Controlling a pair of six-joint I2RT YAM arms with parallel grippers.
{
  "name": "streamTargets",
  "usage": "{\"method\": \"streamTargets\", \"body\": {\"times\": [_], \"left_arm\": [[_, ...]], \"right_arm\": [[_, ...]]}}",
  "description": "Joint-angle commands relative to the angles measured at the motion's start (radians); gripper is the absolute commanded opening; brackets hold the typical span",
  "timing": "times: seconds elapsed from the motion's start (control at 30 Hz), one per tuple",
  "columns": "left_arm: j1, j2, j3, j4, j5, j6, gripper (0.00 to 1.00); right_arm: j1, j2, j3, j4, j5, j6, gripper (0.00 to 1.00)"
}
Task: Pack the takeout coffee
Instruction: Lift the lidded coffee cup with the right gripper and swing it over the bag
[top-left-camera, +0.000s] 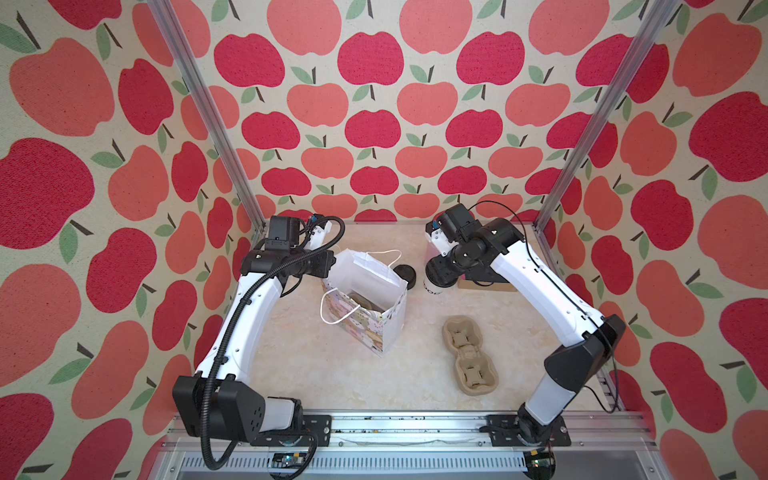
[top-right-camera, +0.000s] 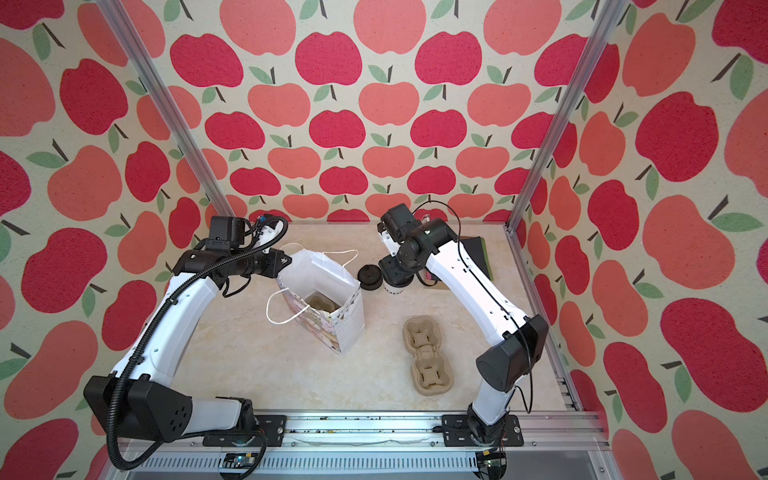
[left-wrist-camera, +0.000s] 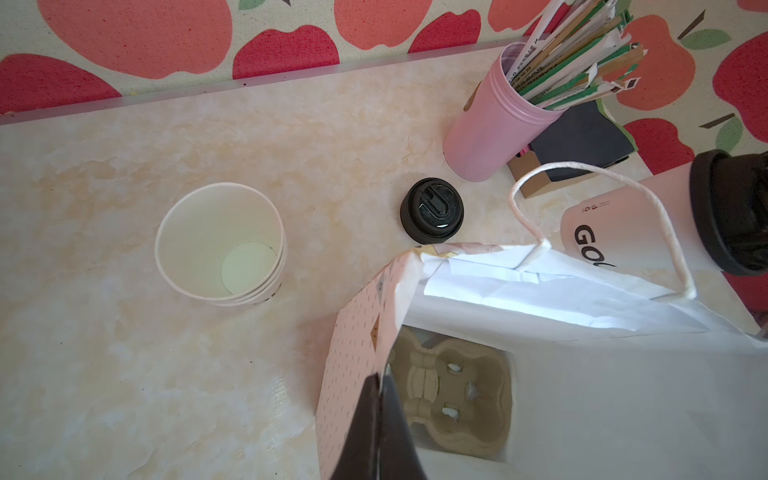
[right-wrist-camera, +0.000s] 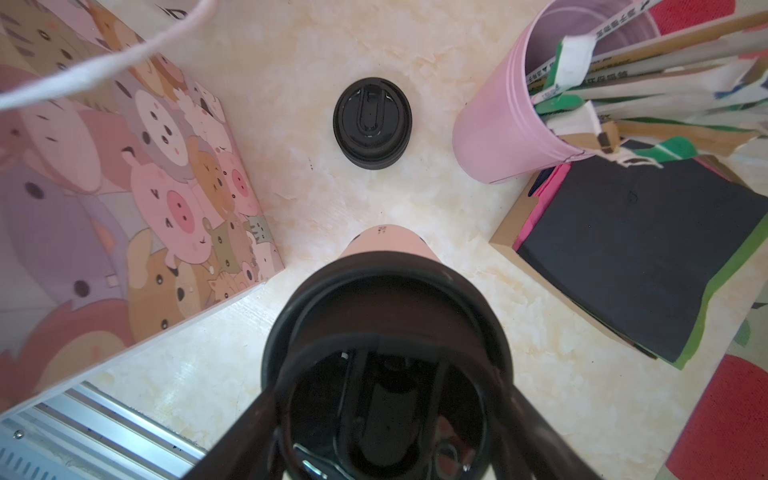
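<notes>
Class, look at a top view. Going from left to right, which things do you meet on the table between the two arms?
The paper bag → loose black lid → lettered cup → pulp tray.

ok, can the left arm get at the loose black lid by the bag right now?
Probably not as is. The left gripper is shut on the paper bag's wall, so it would have to let go first. The loose lid itself lies uncovered on the table, just beyond the bag.

Two lids (left-wrist-camera: 432, 210) (left-wrist-camera: 702, 216), two carriers (top-left-camera: 469, 353) (left-wrist-camera: 453, 395), one bag (top-left-camera: 365, 332), one lettered cup (left-wrist-camera: 615, 232), one pink cup (left-wrist-camera: 486, 133)
</notes>
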Motion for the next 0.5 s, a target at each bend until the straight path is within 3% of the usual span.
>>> {"method": "streamTargets", "body": {"times": [0.0,0.47], "left_arm": [[-0.009,-0.023,-0.021,0.01,0.002,-0.028,0.0],[-0.014,-0.03,-0.046,0.045,0.008,-0.051,0.0]], "right_arm": [[0.017,-0.045,0.075,-0.059,-0.02,-0.023,0.67],[0.088,-0.017,0.341,-0.166,-0.02,-0.045,0.67]]}}
